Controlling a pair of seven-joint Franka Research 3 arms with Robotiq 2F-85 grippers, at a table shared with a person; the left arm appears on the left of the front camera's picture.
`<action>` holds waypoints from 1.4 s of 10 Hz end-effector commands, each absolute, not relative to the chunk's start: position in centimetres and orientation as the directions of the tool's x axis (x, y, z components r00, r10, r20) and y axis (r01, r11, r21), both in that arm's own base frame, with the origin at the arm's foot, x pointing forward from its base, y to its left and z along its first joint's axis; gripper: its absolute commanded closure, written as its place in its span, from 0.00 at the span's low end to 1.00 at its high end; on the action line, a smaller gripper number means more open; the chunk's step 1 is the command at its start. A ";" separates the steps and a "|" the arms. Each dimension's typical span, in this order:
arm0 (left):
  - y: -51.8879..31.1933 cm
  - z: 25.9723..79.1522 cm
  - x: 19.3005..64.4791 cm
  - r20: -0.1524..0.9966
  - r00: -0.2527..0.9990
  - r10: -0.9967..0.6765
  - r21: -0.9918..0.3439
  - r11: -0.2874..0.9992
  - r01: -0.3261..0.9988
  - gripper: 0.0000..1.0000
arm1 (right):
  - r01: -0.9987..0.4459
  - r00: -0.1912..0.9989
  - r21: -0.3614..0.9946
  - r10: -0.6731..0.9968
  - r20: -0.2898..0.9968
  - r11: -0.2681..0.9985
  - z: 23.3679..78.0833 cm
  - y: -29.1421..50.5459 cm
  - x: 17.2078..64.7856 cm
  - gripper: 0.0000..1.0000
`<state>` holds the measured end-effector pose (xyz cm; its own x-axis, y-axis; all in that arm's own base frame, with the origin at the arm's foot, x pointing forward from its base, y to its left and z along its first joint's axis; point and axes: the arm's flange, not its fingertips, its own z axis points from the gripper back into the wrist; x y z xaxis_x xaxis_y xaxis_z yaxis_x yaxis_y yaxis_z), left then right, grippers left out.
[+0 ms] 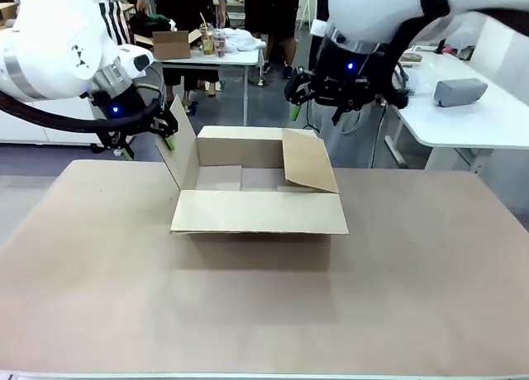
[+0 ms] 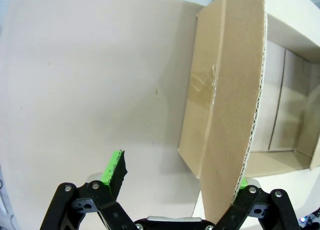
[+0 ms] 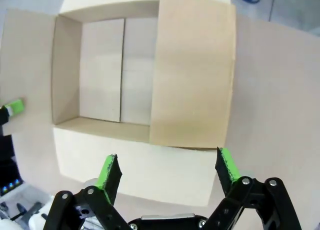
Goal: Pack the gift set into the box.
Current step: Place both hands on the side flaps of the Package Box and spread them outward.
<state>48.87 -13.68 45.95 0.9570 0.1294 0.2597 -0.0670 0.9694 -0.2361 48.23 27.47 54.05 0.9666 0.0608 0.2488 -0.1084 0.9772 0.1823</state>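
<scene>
As the fingers of the left end effector (image 2: 180, 175) are spread wide, it is seen to be open, and nothing is clamped by it. The upright left flap (image 2: 235, 90) of the box (image 1: 240, 146) is found between these fingers. Its corrugated edge is seen just beside one finger (image 2: 245, 186), and the other green pad (image 2: 115, 169) is seen well apart from it, over the bare bench (image 2: 90, 90). In the front view this end effector is seen at the outer side of that flap, at the left of the box.

The right end effector (image 3: 167, 166) is also opened wide, and nothing is held between its green pads (image 3: 109, 171). It is positioned above the box, toward the near right corner, and is pointed down at it. Under it, the right flap (image 3: 192, 70) is seen folded inward and tilted over part of the opening. The front flap (image 1: 258, 212) is laid outward toward the robot's side, nearly level. Inside the box, plain cardboard bottom panels (image 3: 102, 70) with a seam between them are seen.

The box is placed on the brown bench, near its middle and slightly toward the far edge. Behind it, at the right, a white bench (image 1: 496, 116) with a grey item (image 1: 459, 91) is seen. Farther off, a small carton (image 1: 171, 45) and some cups (image 1: 208, 40) are seen on another bench (image 1: 240, 58).
</scene>
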 end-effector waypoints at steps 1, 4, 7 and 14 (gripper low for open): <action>-13.7 46.1 48.9 0.269 0.953 0.137 -0.222 0.972 -0.077 0.00 | -0.108 0.968 0.182 0.062 0.244 0.977 53.2 28.0 48.4 0.00; -13.7 46.1 48.9 0.269 0.953 0.137 -0.222 0.972 -0.077 0.00 | -0.045 0.974 -0.140 0.075 0.215 0.989 50.0 33.5 50.9 0.00; -13.7 46.1 48.9 0.269 0.953 0.137 -0.222 0.972 -0.077 0.00 | -0.017 0.967 -0.247 0.078 0.242 0.969 47.1 36.8 53.3 0.00; -13.7 46.1 48.9 0.269 0.953 0.137 -0.222 0.972 -0.077 0.00 | 0.012 0.968 -0.472 0.108 0.226 0.881 39.7 37.4 55.8 0.00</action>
